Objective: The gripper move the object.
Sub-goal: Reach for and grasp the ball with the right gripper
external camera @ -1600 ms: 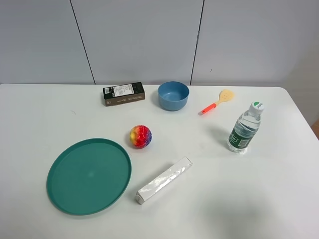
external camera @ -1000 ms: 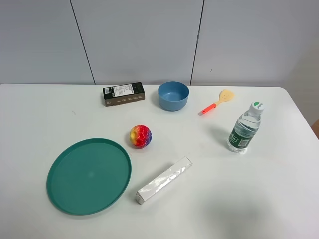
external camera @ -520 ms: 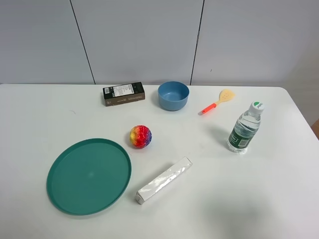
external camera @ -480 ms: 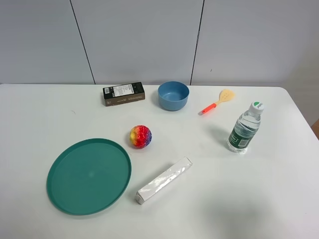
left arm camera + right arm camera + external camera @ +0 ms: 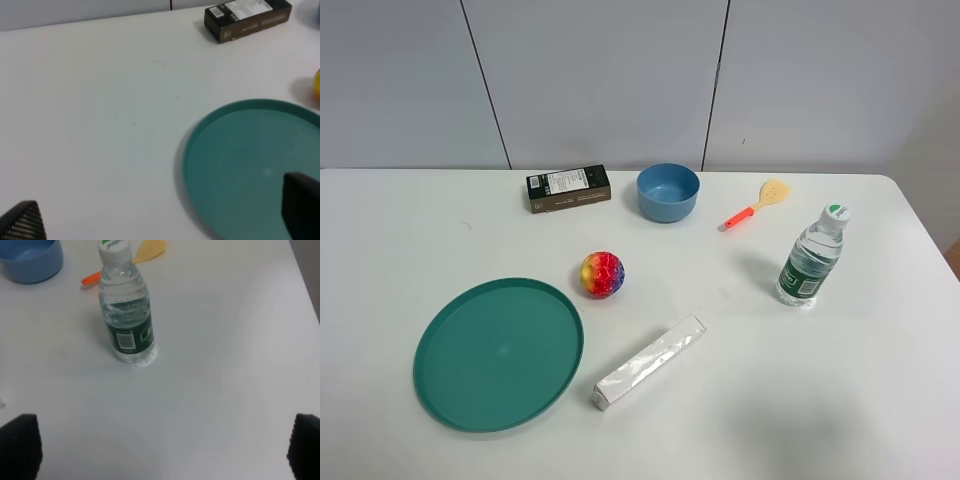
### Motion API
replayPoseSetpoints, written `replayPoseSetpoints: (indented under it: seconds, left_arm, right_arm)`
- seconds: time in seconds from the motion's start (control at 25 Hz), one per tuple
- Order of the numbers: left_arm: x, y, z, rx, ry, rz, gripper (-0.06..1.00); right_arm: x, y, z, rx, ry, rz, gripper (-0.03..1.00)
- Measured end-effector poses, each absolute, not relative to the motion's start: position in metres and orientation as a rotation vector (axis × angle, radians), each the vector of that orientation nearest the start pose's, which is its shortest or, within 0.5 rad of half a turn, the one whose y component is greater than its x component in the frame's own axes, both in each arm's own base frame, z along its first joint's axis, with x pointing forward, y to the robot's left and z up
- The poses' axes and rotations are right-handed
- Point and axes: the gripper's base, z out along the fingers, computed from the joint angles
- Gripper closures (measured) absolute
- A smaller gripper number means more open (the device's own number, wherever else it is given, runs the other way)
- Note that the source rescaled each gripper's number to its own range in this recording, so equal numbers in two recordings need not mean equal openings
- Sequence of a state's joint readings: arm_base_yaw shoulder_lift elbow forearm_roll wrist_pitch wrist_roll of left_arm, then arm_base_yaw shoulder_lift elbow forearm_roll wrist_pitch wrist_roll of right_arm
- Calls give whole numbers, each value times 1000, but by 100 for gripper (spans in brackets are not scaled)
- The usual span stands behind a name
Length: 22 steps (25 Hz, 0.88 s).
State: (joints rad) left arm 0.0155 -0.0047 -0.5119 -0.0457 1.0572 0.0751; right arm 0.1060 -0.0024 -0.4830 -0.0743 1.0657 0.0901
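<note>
The rainbow ball (image 5: 602, 274) sits on the white table near the middle, just beyond the far right rim of the green plate (image 5: 498, 353). A sliver of the ball shows at the edge of the left wrist view (image 5: 317, 83). Neither arm shows in the exterior high view. My left gripper (image 5: 162, 216) is open and empty, its dark fingertips (image 5: 302, 206) wide apart over the table beside the plate (image 5: 250, 165). My right gripper (image 5: 162, 447) is open and empty, its fingertips (image 5: 20, 445) wide apart, short of the water bottle (image 5: 125, 310).
A blue bowl (image 5: 668, 191) and a black box (image 5: 568, 188) stand at the back. An orange-handled spatula (image 5: 757, 204) lies back right. A water bottle (image 5: 811, 259) stands at the right. A silver long box (image 5: 650, 362) lies near the front.
</note>
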Motion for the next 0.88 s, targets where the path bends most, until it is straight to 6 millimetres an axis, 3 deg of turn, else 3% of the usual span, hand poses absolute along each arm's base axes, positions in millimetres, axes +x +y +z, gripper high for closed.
replayPoseSetpoints:
  seconds: [0.48, 0.56, 0.68, 0.88]
  left_arm:
    - [-7, -4, 281, 63, 2022, 3, -6]
    - [-7, -4, 281, 63, 2022, 3, -6]
    - [-7, -4, 281, 63, 2022, 3, -6]
    - [-7, -4, 281, 63, 2022, 3, -6]
  right_arm:
    - [-4, -7, 276, -4, 2049, 26, -3]
    - [-6, -8, 290, 11, 2033, 30, -1]
    - [-1, -8, 316, 32, 2066, 22, 12]
    - [33, -6, 356, 29, 2165, 1, 19]
